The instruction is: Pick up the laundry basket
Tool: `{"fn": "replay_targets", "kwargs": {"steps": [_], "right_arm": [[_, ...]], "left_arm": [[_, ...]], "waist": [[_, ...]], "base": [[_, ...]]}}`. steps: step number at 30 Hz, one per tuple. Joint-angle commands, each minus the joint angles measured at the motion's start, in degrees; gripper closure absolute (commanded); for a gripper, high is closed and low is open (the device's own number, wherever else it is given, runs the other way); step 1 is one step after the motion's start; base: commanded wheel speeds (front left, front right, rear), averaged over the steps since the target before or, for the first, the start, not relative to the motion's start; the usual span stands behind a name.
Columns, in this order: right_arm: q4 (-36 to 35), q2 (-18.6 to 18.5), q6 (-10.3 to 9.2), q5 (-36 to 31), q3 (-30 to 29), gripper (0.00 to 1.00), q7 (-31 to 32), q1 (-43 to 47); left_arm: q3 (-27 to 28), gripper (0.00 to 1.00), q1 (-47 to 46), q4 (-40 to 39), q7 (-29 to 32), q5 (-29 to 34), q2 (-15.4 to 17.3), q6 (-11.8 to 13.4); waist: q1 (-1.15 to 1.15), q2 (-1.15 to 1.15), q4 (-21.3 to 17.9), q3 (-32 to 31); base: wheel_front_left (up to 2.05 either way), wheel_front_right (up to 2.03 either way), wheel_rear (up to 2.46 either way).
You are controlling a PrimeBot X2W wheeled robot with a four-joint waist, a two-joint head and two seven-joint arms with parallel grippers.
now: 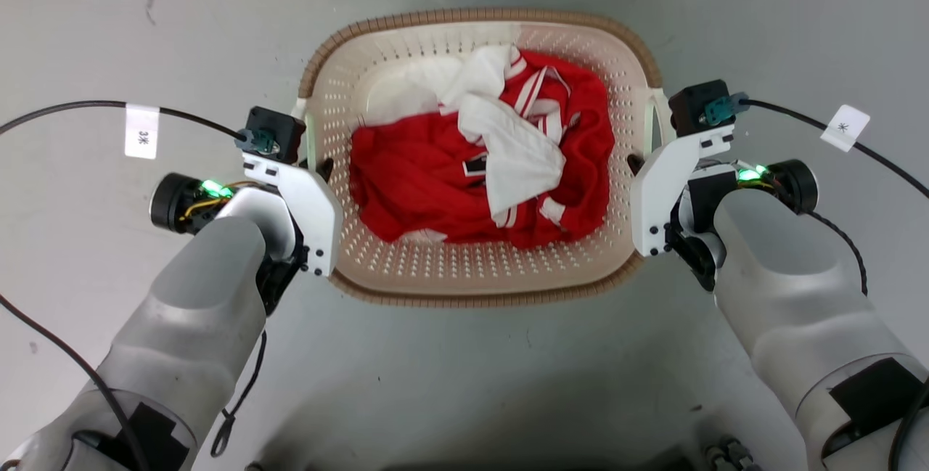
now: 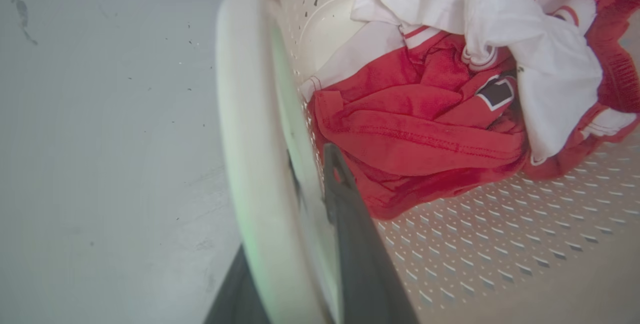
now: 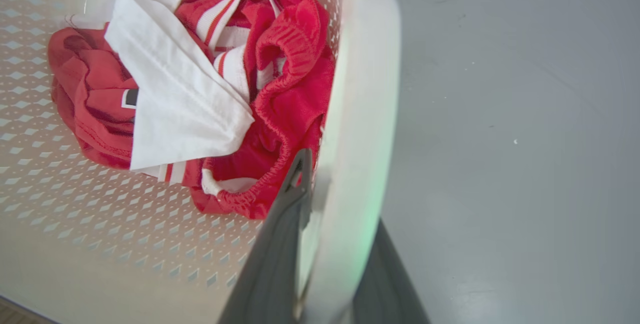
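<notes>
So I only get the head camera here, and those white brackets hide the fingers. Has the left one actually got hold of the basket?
Observer: It looks so. In the left wrist view the left gripper has the laundry basket's white side handle pinched between its fingers, one inside the basket and one outside.
Operator: And the right one?
Observer: The same. In the right wrist view the right gripper straddles the other handle, with its inner finger right beside the red clothes.
Operator: Is that finger caught in them?
Observer: I can't tell. The fingertip sits right at the edge of a gathered elastic band on the red fabric.
</notes>
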Motion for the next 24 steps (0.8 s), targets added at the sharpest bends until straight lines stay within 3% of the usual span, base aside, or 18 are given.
{"fn": "replay_targets", "kwargs": {"steps": [1, 11, 18, 24], "right_arm": [[-0.05, -0.01, 0.02, -0.59, 0.37, 1.00, 0.96, 0.50], [0.31, 0.02, 0.02, 0.39, 3.22, 1.00, 15.85, 5.14], [-0.15, -0.19, 0.01, 2.95, 6.47, 1.00, 25.73, 9.37], [-1.88, -0.19, 0.01, 5.94, 8.17, 1.00, 30.88, 11.35]], "left_arm": [[-1.53, 1.00, 1.29, -0.67, 1.26, -1.38, 0.34, -0.21], [-9.61, 1.00, 5.90, -7.54, 12.38, -14.24, 3.37, -0.29], [-15.26, 1.00, 8.09, -12.79, 21.66, -22.49, 7.48, -0.29], [-17.98, 1.00, 9.43, -14.82, 26.21, -27.56, 9.27, -0.31]], "waist": [[0.00, 0.00, 0.03, -2.31], [0.00, 0.00, 0.66, -15.59], [0.00, 0.00, 1.18, -27.66], [0.00, 0.00, 1.31, -35.27]], "base": [[0.00, 0.00, 0.00], [0.00, 0.00, 0.00], [0.00, 0.00, 0.00], [0.00, 0.00, 0.00]]}}
